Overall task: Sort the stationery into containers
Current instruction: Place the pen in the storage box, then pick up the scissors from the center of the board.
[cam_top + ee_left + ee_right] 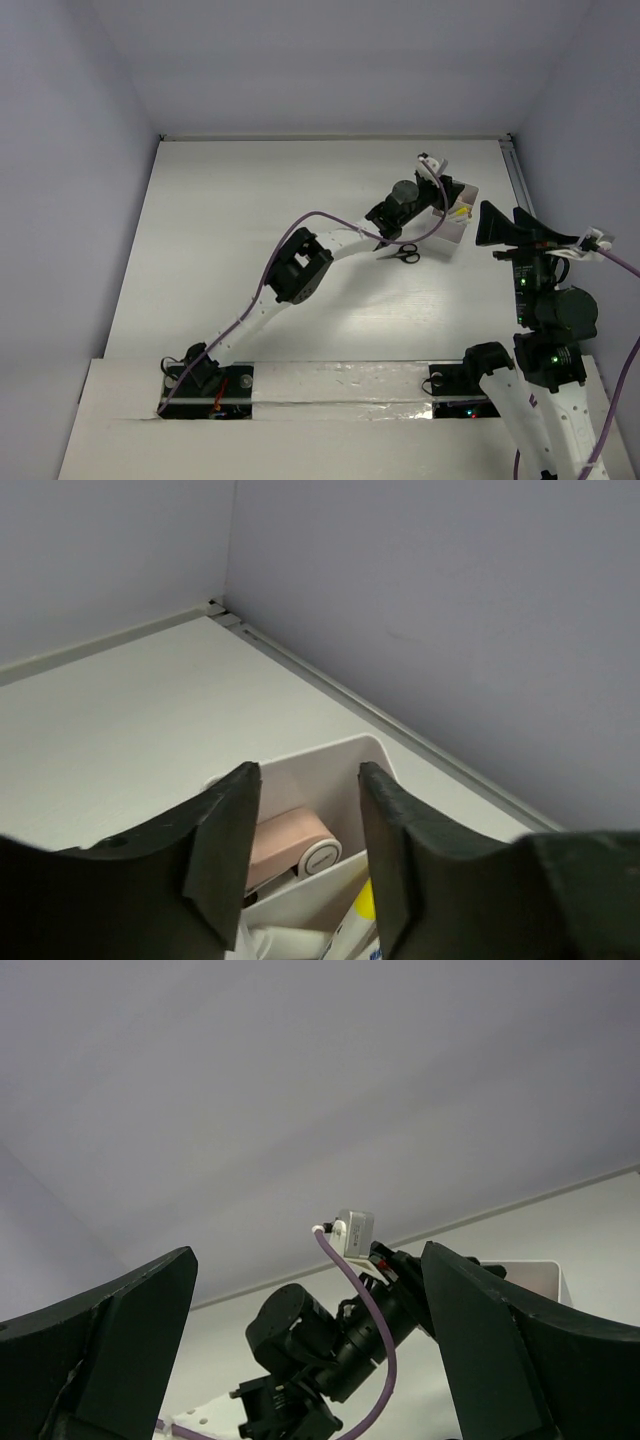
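Because the left gripper (306, 798) is poised directly above the white boxy cup (330, 765), its jaws are seen parted with nothing between them, a posture judged to suit letting a piece of stationery fall inside. Within the cup a solid pinkish-orange item with a round end is seen, and beside it the yellow end of a white pen (366, 902), so some sorting is judged done. Just beside the cup, on its near-left side, the black-handled scissors (406, 254) are seen lying flat on the table (250, 220), close against the left arm, and are judged the next item to be fetched. To the right of the cup the right gripper (484, 224) is held raised, its jaws spread wide and empty, presumably clear of the work. The cup's lower contents are cut off by the wrist view's edge and masked by the fingers, so the number of items inside cannot be told; no other container can be made out.
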Tool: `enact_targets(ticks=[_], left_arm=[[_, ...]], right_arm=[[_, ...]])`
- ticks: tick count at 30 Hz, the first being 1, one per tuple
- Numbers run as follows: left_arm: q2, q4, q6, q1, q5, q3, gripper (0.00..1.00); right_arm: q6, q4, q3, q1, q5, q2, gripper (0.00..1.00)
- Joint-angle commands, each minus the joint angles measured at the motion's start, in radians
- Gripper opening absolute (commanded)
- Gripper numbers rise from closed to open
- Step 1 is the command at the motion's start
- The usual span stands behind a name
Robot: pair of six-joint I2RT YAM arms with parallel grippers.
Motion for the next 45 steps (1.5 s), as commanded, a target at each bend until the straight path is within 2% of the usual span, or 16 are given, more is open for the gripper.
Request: enact_targets(ticks=[1,4,7,10,11,17,20,23,26,31,39,45], left_arm=[[-0.124,0.058,0.013,0.007,-0.002,-0.038,0.43],[-0.185,0.042,0.043,0.007,-0.014,-0.058,0.55],[-0.253,-0.023,0.083,0.007,-0.005,-0.06,0.57],[-0.381,-0.044,0.123,-0.013,0.0,-0.194,0.48],[-0.458,-0.041,0.134,-0.013,0.003,-0.307,0.43],[-0.687,-0.084,0.174,-0.053,0.05,-0.729,0.36],[-0.71,-0.185,0.198,-0.084,0.07,-0.832,0.36],[-0.711,-0.253,0.215,-0.114,0.032,-0.88,0.36],[-0.679,-0.296,0.218,-0.133,-0.011,-0.876,0.34],[-0.627,-0.314,0.255,-0.133,-0.002,-0.838,0.33],[-0.474,-0.408,0.295,-0.133,-0.02,-0.678,0.3],[-0.449,-0.422,0.301,-0.124,-0.031,-0.658,0.28]], right_arm=[[-0.002,0.04,-0.001,-0.007,-0.011,0.007,1.0],[0.001,0.04,-0.001,-0.007,-0.015,0.015,1.0],[-0.001,0.036,0.002,-0.007,-0.018,0.019,1.0],[-0.002,0.036,-0.001,-0.007,-0.017,0.028,1.0],[-0.002,0.032,0.002,-0.007,-0.018,0.033,1.0],[-0.004,0.016,0.023,-0.007,-0.055,0.059,1.0],[0.001,0.016,0.026,-0.007,-0.07,0.059,1.0],[0.002,0.016,0.029,-0.007,-0.08,0.061,1.0],[0.002,0.011,0.031,-0.007,-0.083,0.062,1.0],[-0.004,0.003,0.036,-0.007,-0.08,0.062,1.0],[-0.005,-0.003,0.039,-0.007,-0.077,0.065,1.0],[-0.005,-0.001,0.037,-0.007,-0.078,0.067,1.0]])
